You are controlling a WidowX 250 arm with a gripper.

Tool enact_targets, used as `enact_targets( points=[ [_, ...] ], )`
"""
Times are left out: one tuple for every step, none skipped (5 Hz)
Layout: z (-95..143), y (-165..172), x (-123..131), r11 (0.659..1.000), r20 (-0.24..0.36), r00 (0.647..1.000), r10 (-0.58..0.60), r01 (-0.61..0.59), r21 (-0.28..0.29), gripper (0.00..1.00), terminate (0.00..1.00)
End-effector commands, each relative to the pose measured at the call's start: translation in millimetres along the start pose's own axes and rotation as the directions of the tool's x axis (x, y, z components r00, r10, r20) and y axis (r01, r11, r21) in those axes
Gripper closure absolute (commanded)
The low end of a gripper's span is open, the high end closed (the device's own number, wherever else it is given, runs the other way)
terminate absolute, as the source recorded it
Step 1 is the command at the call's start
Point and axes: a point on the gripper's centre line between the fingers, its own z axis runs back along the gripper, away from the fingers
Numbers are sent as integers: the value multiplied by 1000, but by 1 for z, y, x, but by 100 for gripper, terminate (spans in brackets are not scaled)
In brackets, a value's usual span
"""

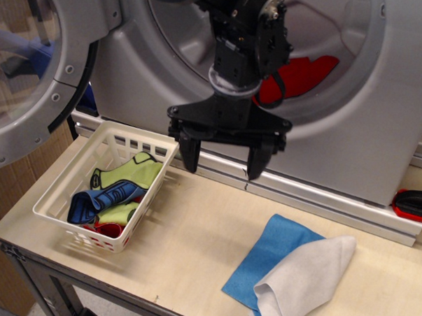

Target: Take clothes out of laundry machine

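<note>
Jaws of my black gripper (pixel 223 157) hang wide open and empty at frame centre, so I'd angle up into the large grey front-loading laundry machine (pixel 363 123) toward the soft bright red cloth (pixel 307 75), upper right.

The pale wooden worktop (pixel 193 236) carried a small white plastic basket (pixel 73 199) near its left edge, and inside the basket lay green and blue cloth items with black trim. Toward the right front, a blue cloth (pixel 271 250) lay flat, and a white cloth (pixel 304 276) rested partly on top of it. The large grey front-loading laundry machine (pixel 364 144) stood along the back of the worktop.
</note>
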Motion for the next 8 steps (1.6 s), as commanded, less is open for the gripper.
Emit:
enact_targets(
  points=[
    [-2,1,49,996,233,972,37,-16,-88,0,0],
    [11,-7,78,991,335,942,24,22,-133,0,0],
    [19,-7,100,992,396,918,-5,55,-115,0,0],
    [25,-1,114,985,471,882,0,82,-152,0,0],
    [29,0,124,973,522,853,26,98,-209,0,0],
    [29,-1,136,960,540,840,48,111,-258,0,0],
    [24,-4,146,952,553,831,54,124,-280,0,0],
    [14,-7,156,936,554,830,68,139,-324,0,0]
  ],
)
